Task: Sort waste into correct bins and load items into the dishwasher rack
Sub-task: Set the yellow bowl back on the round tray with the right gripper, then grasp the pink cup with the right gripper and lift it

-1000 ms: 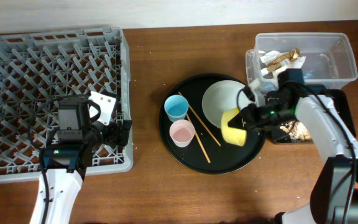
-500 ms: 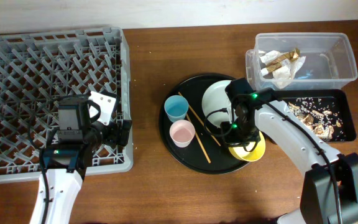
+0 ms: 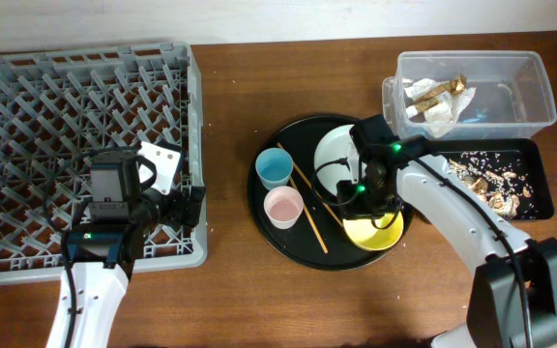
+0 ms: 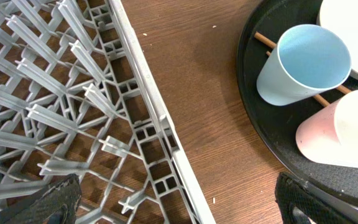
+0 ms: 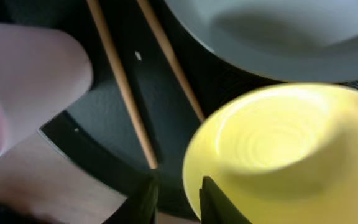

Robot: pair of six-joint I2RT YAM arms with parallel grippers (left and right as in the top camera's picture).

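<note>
The yellow bowl sits upright on the large round black tray, at its front right. My right gripper straddles the bowl's left rim. Its jaws are slightly apart, with a gap between the outer finger and the rim. On the same tray are the pale plate, the light blue cup, the pink cup and two chopsticks. My left gripper is open and empty over the right edge of the grey dishwasher rack.
The clear tub at the back right holds the brown-gold wrapper and the white napkin. The shallow black tray in front of it holds food scraps. Bare wood lies between rack and round tray.
A second ago my right gripper held the bowl tipped by the shallow black tray. It has since moved left, and the bowl now rests level on the round tray. The left arm has not moved.
</note>
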